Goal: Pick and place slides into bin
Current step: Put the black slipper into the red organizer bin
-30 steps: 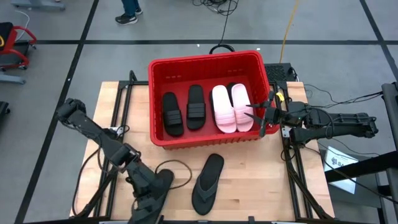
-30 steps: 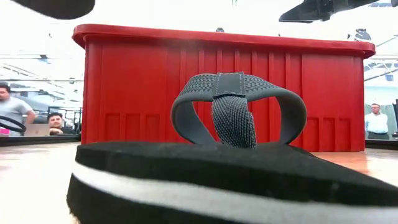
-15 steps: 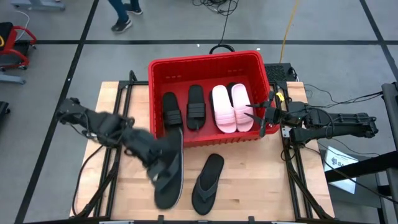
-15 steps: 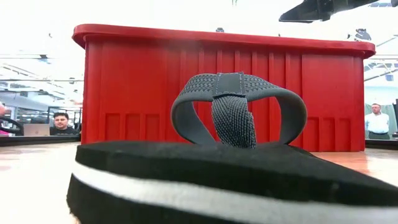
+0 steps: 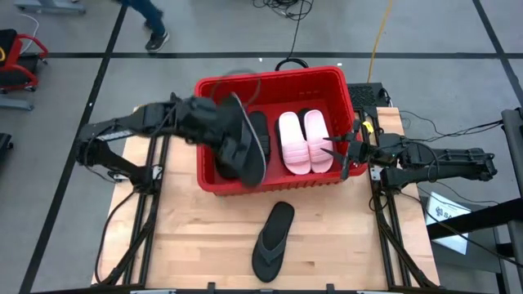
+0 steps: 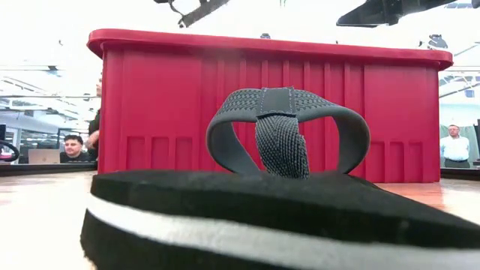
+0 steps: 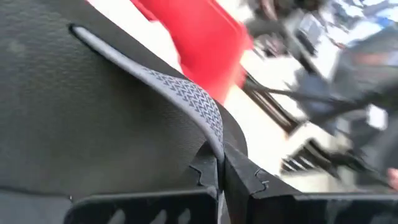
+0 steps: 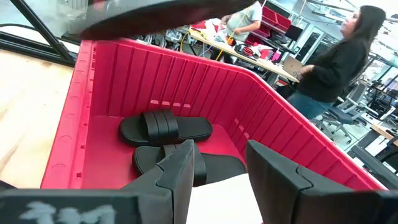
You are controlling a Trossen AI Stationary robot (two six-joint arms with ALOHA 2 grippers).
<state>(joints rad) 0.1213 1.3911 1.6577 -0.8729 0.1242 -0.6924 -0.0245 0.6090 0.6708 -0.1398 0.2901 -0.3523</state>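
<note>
Top-down, the red bin point(image 5: 274, 82) sits upper centre of the frame, a big rectangular basket with ribbed walls and a black handle at its far edge. Inside it, right of centre, lies the pale pink pair point(image 5: 305, 140), side by side, soles down. Left of them is a black wide-strap slide point(image 5: 260, 135), only partly showing; another one beside it is almost wholly covered.

What covers it is the black flip-flop point(image 5: 245, 147) in the air over the bin's left half, blurred, tilted with its sole edge toward the camera. The left gripper point(image 5: 214, 122) has it: in the left wrist view the fingers point(image 7: 208, 177) are pinched tight on the grey woven thong strap point(image 7: 186, 99), the dark footbed filling most of that picture.

Lower centre of the overhead frame, the second flip-flop point(image 5: 272, 239) lies flat on the wooden table point(image 5: 343, 237), just outside the bin's near wall. The low view sees it huge: black sole with a white stripe, grey herringbone strap, red bin wall behind.

The right gripper point(image 5: 341, 153) hangs at the bin's right rim, fingers partly open, empty. Its wrist view shows two black slides on the bin floor, one half hidden behind its own fingers.
</note>
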